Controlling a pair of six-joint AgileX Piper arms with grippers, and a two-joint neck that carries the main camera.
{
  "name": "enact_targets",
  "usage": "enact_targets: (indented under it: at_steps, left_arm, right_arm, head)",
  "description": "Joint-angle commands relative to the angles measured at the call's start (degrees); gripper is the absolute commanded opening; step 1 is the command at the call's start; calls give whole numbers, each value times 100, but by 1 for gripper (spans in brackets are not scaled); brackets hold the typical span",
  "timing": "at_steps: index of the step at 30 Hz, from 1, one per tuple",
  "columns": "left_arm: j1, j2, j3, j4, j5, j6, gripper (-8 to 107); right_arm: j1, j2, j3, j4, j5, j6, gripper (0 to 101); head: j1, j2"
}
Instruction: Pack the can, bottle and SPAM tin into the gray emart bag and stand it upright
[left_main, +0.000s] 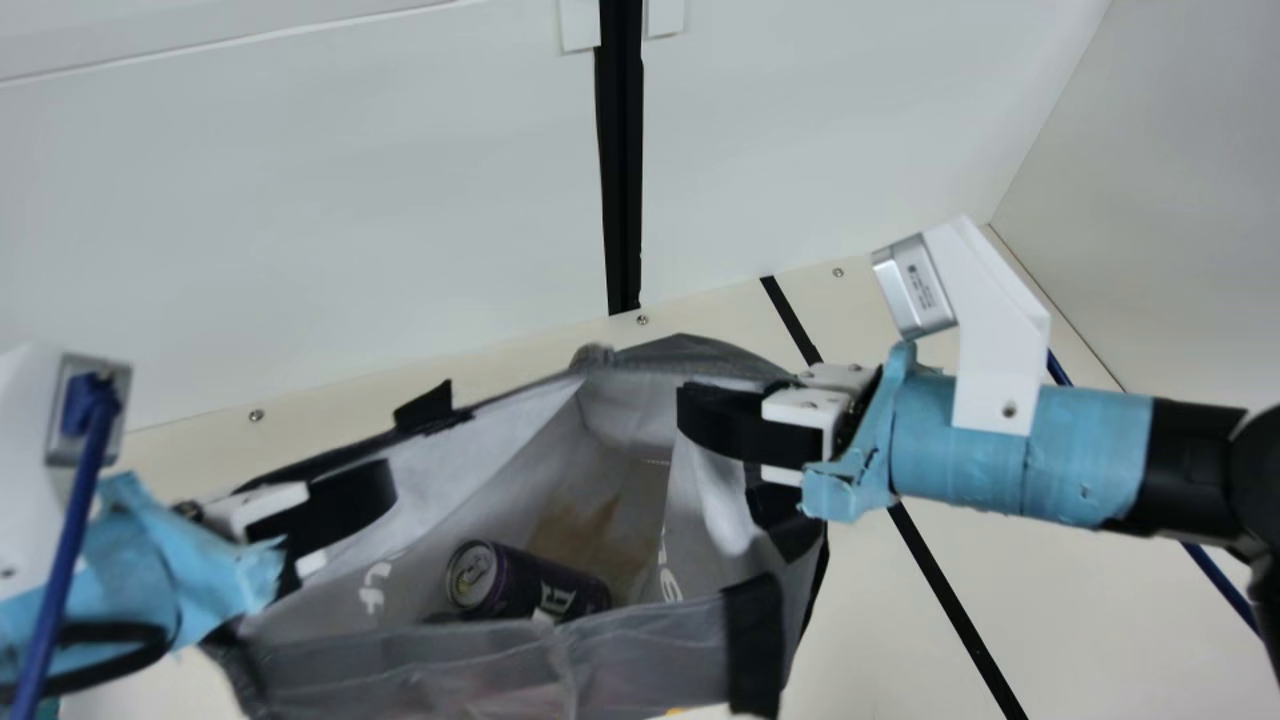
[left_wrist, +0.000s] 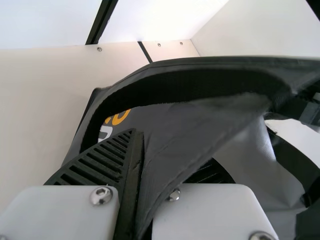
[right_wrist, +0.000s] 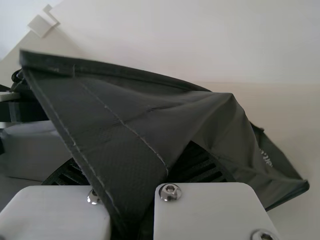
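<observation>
Light-blue wrapping (left_main: 1085, 450) with ragged edges sleeves our black right arm (left_main: 1195, 455), beneath an angled white bracket (left_main: 990, 320) and silver camera (left_main: 914, 286). Our left arm (left_main: 130, 560) matches, plus a blue cable (left_main: 72, 530). Our left claw (left_main: 360, 520) and right claw (left_main: 722, 452) have black ribbed fingers (left_wrist: 100, 162) and silver screws (left_wrist: 101, 195).

Your main view gives you just part of the can (left_main: 535, 585); the gray bag (left_main: 640, 645) hides its underside behind the front wall, and the bag's base runs off the lower edge. Your left tool (left_main: 345, 500) is blurred there, its arm cut off. In the wrist views, cloth covers parts of its fingers and your right tool's (left_main: 730, 425).
</observation>
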Motion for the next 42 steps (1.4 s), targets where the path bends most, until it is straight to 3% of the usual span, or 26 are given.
enact_targets:
  at_steps: [1,18,29,34,42]
  left_arm:
    - [-36,272,-119,-72,-90,120,-8]
    - [-309,2073,-1673,153,-506,390,-8]
    - [-345,2914,-2574,458,-643,90,-8]
    - [-370,3071,-2809,550,-676,-53,-8]
    - [-368,3072,-2810,556,-677,-47,-8]
  right_arm:
    - [54,178,-15,41,-28,-212,0]
    - [464,1738,-714,343,-527,-1868,0]
    - [685,2586,-1277,220,-615,-2497,0]
    - [687,2725,-1404,243,-597,-2559,0]
    - [687,2759,-1440,243,-564,-2572,0]
  head:
    - [-130,-5]
    - [-130,-5]
    - [-130,-5]
    - [-130,-5]
    - [-130,-5]
